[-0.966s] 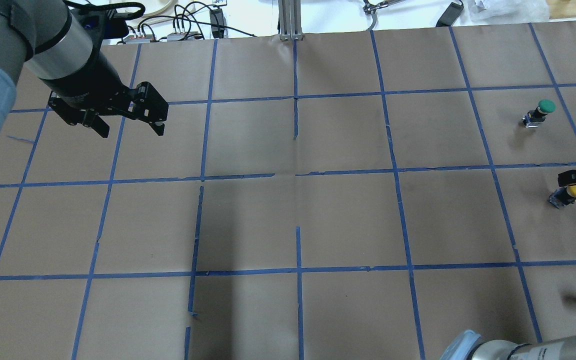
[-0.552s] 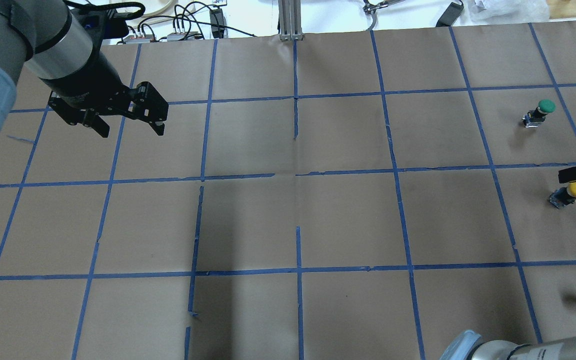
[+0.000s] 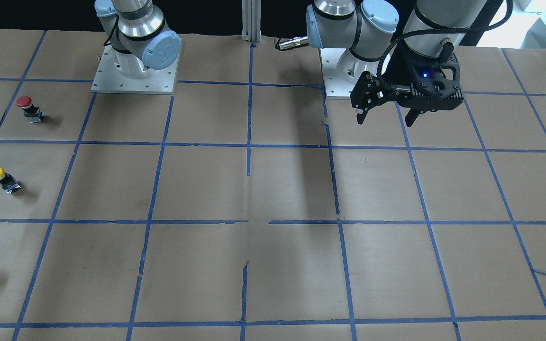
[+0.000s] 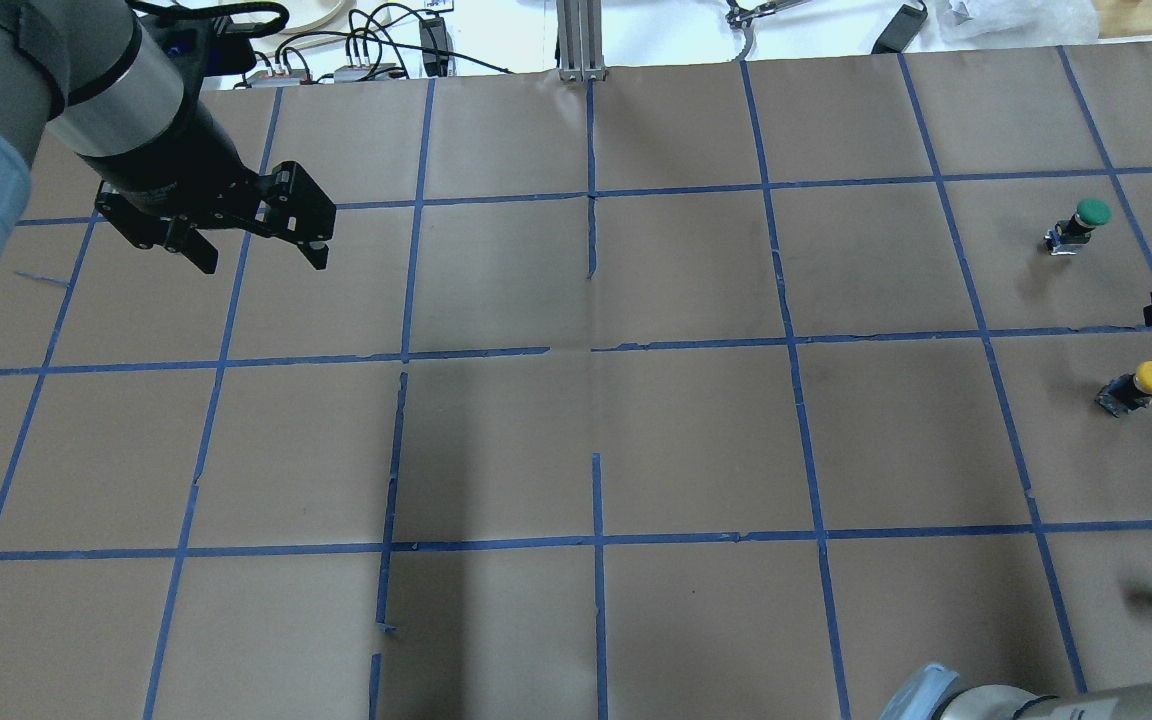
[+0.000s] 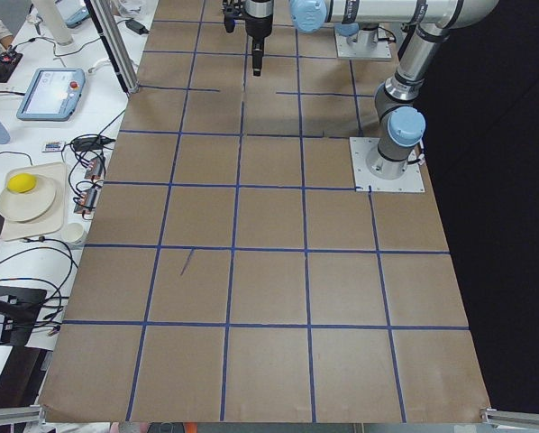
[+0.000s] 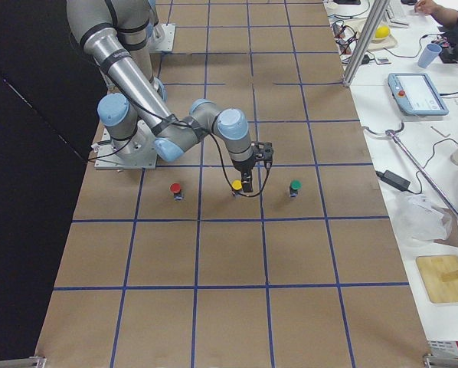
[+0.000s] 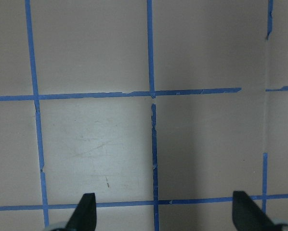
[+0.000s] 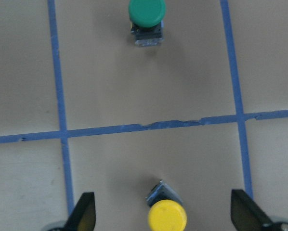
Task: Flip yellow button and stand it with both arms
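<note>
Standing beside the taped brown surface [image 4: 696,440], I see the left arm [image 4: 86,90] holding the left gripper [image 4: 264,262] wide open and empty, well apart from every button. The right gripper [image 6: 246,186] hovers above the yellow button [image 8: 167,217] with its fingers [image 8: 85,212] spread wide and nothing in them. The button sits below, roughly midway between them, and nothing touches it. It looks to be standing cap up on its short dark body. A green button [image 8: 146,12] stands farther out ahead of that gripper, past a tape line.

I'd judge the yellow one light and rigid, hard plastic that won't give. The domed cap looks smooth and likely to slip, and its small foot should tip easily. The squarer body just under the cap seems the safer hold, leaving the cap free for the other gripper.
</note>
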You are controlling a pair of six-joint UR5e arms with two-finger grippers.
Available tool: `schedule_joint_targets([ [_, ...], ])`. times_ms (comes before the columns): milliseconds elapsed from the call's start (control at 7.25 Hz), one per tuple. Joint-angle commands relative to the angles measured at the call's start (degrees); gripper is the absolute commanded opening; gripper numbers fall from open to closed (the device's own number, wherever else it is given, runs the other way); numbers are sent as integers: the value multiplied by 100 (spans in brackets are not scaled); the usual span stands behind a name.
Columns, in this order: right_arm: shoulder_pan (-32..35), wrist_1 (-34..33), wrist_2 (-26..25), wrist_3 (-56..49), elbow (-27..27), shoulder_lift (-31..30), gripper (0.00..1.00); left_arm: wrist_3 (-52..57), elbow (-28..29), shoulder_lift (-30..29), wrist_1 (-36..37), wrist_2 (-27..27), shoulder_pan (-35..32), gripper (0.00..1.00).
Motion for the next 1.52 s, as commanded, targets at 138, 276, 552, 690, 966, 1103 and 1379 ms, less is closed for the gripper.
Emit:
schedule_joint_targets([
  [138,1074,2351,-381,1217,-587,-831,100,0,6,-1,0,0,6,100],
  [276,1548,2541,-557,1647,-596,-1208,100,0,6,8,0,0,-2,100],
  [552,2454,3322,-541,2893,-605,-1738,100,0,6,-1,0,0,-3,100],
  [690,2928,3386,-645,3369,-840,-1844,100,0,6,-1,0,0,6,100],
  [966,3380,3825,-823,3813,-1430,-1828,100,0,6,-1,0,0,6,100],
  [1103,3546,3818,-805,3831,-1431,-1784,100,0,6,-1,0,0,6,100],
  [1379,4116,3452,-892,4442,-1484,-1408,100,0,-3,-1,0,-9,6,100],
])
